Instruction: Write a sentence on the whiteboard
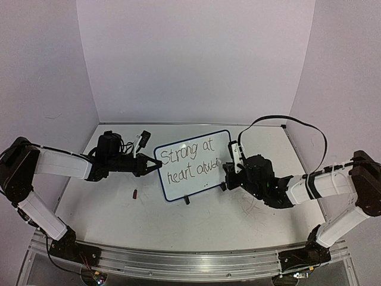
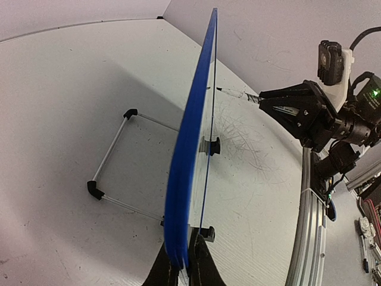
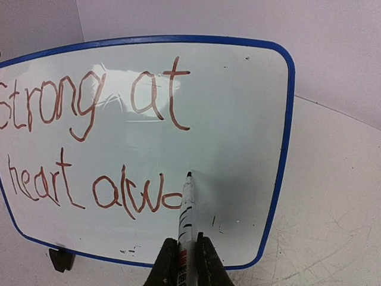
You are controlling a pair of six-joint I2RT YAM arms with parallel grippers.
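Whiteboard (image 1: 193,164) at frame centre, sentence (image 3: 89,149) reading "Strong at heart alwa".
Left gripper (image 1: 153,168) pinches its left edge; right gripper (image 3: 183,253) clamps marker (image 3: 186,205), tip at the board.

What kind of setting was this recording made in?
Probably a robotics lab test cell: plain white panels wall in a scuffed tabletop, and two robot arms are mounted on an aluminium rail at its near edge.

Glossy, smooth whiteboard (image 3: 238,107) with blue plastic-looking rim (image 3: 284,137); scuffed, matt tabletop (image 3: 333,196).
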